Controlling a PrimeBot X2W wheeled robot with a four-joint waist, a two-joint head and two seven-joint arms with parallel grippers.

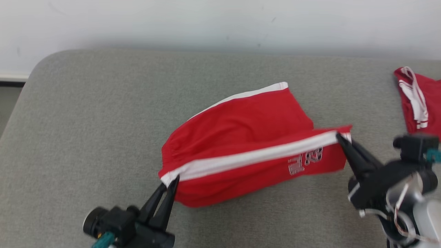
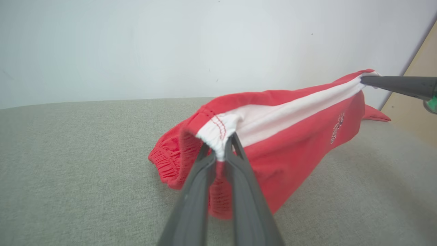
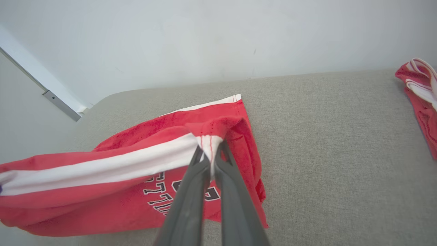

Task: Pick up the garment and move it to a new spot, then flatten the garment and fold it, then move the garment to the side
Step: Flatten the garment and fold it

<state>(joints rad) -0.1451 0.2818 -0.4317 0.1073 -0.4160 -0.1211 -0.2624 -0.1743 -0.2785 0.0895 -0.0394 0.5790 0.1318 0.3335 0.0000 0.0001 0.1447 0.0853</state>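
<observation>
I've got the red shorts [image 1: 248, 137] strung over the grey table [image 1: 86, 137] — left gripper [image 1: 172, 181] pinching waistband, right gripper [image 1: 339, 137] pinching hem. Risk: shallow bites, stripe taut — fabric could slip free.

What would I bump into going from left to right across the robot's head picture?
left gripper → red shorts, pinched at both ends of their white stripe → right gripper → other red garment at the right edge
</observation>
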